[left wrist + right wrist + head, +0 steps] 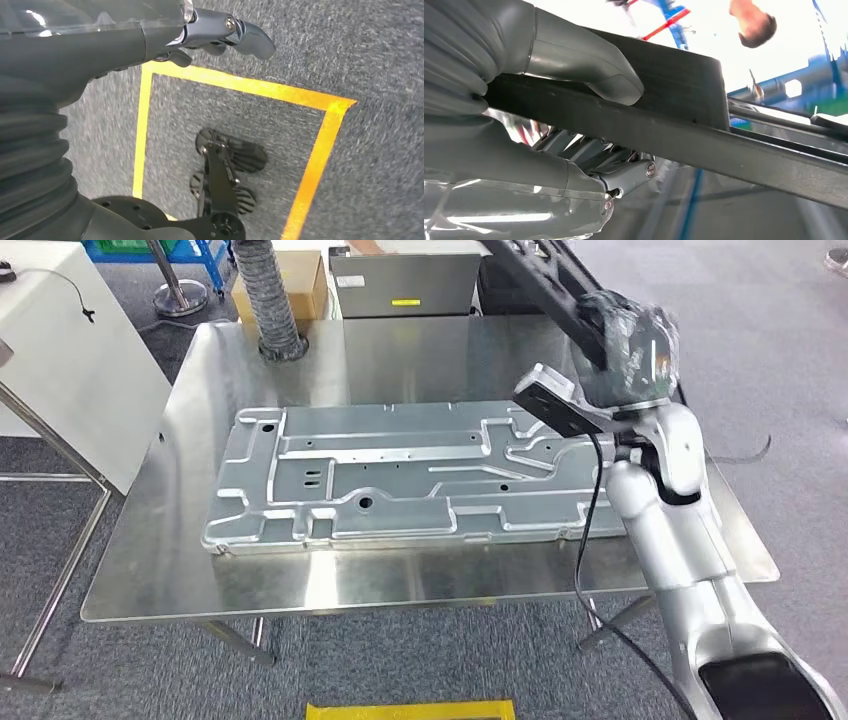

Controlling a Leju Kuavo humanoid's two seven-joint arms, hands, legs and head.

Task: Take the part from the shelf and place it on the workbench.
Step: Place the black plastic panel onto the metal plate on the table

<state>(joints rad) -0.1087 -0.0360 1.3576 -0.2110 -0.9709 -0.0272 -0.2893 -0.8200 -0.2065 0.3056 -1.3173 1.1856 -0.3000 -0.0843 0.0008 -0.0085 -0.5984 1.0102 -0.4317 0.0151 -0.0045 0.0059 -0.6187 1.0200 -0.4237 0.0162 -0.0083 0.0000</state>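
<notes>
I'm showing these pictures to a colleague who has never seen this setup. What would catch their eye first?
First, the big stamped metal plate lying flat across the middle of the shiny steel workbench. Next, the silver right arm rising at the table's right edge, its right hand gripping a long black part held up above the far right corner; in the right wrist view the thumb presses on that part. The left hand hangs over grey carpet marked with yellow tape.

A large stamped grey metal plate covers the middle of the shiny steel table — bare strips lie along the near edge and the left side. At the far edge a ribbed grey hose stands upright, beside a cardboard box.
</notes>
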